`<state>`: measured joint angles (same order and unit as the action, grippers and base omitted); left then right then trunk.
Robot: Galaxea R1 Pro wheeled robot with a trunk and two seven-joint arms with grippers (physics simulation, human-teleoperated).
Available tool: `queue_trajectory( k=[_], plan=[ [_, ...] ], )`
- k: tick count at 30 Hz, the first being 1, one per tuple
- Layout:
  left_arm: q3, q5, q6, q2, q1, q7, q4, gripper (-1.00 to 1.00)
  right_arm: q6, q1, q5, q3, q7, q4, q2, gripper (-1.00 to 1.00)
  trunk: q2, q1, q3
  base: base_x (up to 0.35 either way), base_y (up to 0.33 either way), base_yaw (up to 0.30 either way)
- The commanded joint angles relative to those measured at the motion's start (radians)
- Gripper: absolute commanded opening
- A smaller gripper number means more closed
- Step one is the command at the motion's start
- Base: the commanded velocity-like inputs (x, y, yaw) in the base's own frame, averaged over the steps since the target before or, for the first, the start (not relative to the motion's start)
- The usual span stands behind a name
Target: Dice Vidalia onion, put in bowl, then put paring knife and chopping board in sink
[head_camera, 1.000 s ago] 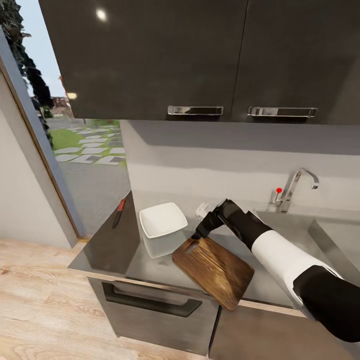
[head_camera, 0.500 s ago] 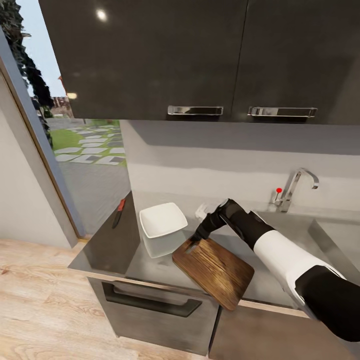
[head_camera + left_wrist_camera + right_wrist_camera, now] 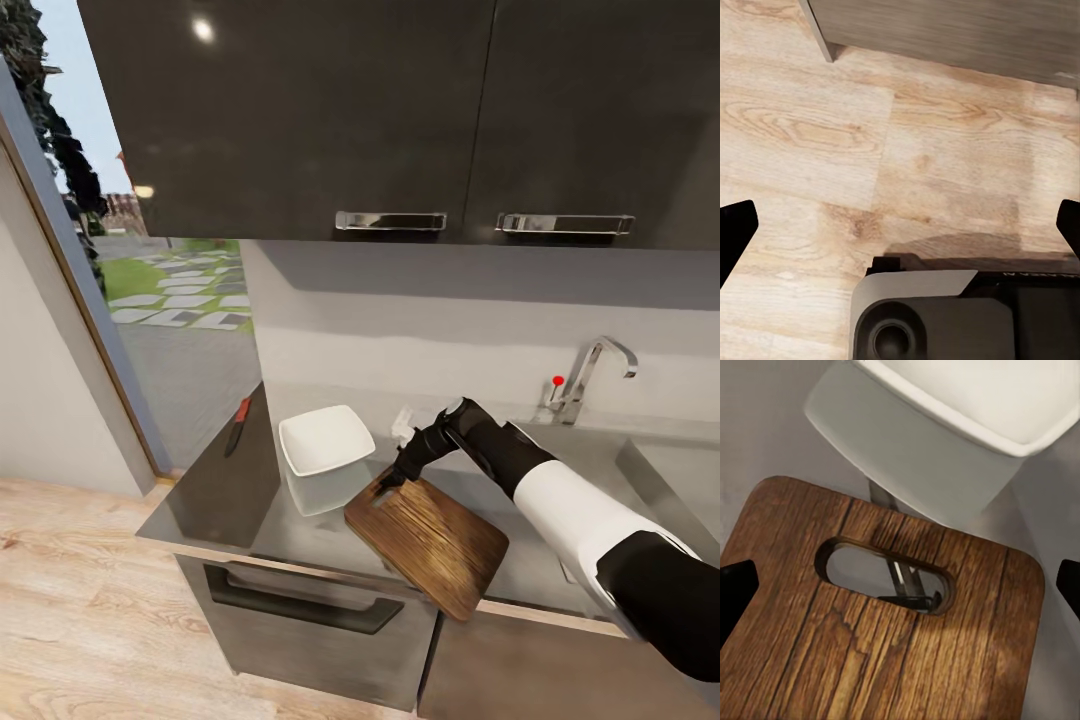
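Observation:
The dark-brown chopping board (image 3: 430, 545) lies on the grey countertop (image 3: 215, 500), one corner past the front edge. My right gripper (image 3: 392, 481) hovers at its slotted end, open. In the right wrist view the board (image 3: 870, 660) with its oval slot (image 3: 885, 574) lies below the right gripper (image 3: 900, 585), whose dark fingertips (image 3: 735, 592) stand far apart. The white bowl (image 3: 325, 440) (image 3: 967, 405) stands just beyond the board. The paring knife (image 3: 238, 424) lies at the counter's far left. Small white bits (image 3: 403, 426), apparently the diced onion, sit behind my wrist. The left gripper (image 3: 900, 225) hangs open over the floor.
The steel sink (image 3: 665, 470) with its chrome tap (image 3: 592, 372) and red knob (image 3: 557, 381) is at the right. Dark wall cabinets (image 3: 300, 110) hang overhead. A wooden floor (image 3: 870, 135) and my own base (image 3: 937, 315) lie below the left arm.
My right gripper has sunk slightly toward the slotted end of the board, and the forearm has shifted a little to the right. Board, bowl and knife have stayed put.

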<state>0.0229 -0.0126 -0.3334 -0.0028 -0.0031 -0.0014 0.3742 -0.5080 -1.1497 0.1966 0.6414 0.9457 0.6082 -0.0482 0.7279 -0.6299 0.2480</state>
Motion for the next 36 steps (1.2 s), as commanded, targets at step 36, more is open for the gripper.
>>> queue_trajectory(
  k=[36],
  plan=[
    [0.002, -0.001, -0.003, 0.000, 0.000, 0.000, 0.000, 1.00, 0.051, -0.001, 0.004, 0.009, 0.005, -0.018, 0.000, 1.00, 0.001, 0.000, 0.007, 0.030, 0.000, 0.000]
  ],
)
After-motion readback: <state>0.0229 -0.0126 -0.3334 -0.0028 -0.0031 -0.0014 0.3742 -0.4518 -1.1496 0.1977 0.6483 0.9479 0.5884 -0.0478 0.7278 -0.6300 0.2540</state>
